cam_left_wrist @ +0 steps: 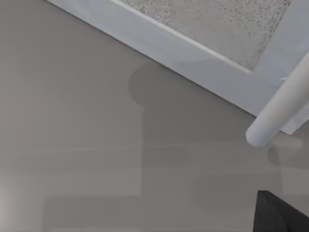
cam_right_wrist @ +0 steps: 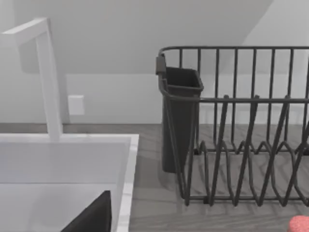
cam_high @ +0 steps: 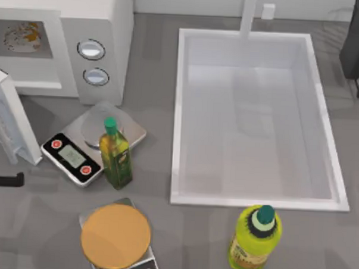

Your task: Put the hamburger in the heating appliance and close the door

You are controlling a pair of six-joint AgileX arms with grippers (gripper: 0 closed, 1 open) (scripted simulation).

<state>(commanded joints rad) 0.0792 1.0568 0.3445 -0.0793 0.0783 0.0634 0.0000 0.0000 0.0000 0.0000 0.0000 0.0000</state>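
Top view had the microwave [cam_high: 82,41] sitting in the counter's [cam_high: 157,229] back left corner, and you could see the hamburger [cam_high: 22,36] already inside its cavity, a pale lump with yellow-orange patches. The door [cam_high: 7,124] was swung wide open, sticking out toward the front along the left edge. A bit of your left arm [cam_high: 1,180] poked in at the left edge, just in front of the door, dark and thin, so I honestly couldn't tell if that claw was open or closed. Left wrist view looked down at bare counter, with the door's white frame [cam_left_wrist: 193,63] and its handle [cam_left_wrist: 280,111] in shot.

Just in front of the microwave sat a scale [cam_high: 93,142] with an oil bottle [cam_high: 115,155] at its front edge. Near the front edge was a second scale [cam_high: 126,263] carrying a flat orange disc [cam_high: 115,236]. The sink [cam_high: 180,111] took up the middle and right, with a yellow-green bottle [cam_high: 253,240] in front of it.

Right wrist view showed the faucet [cam_right_wrist: 46,77], the sink rim, a dark dish rack [cam_right_wrist: 241,130] and something pink [cam_right_wrist: 300,224] at the edge. Couldn't tell the right claw's state either.
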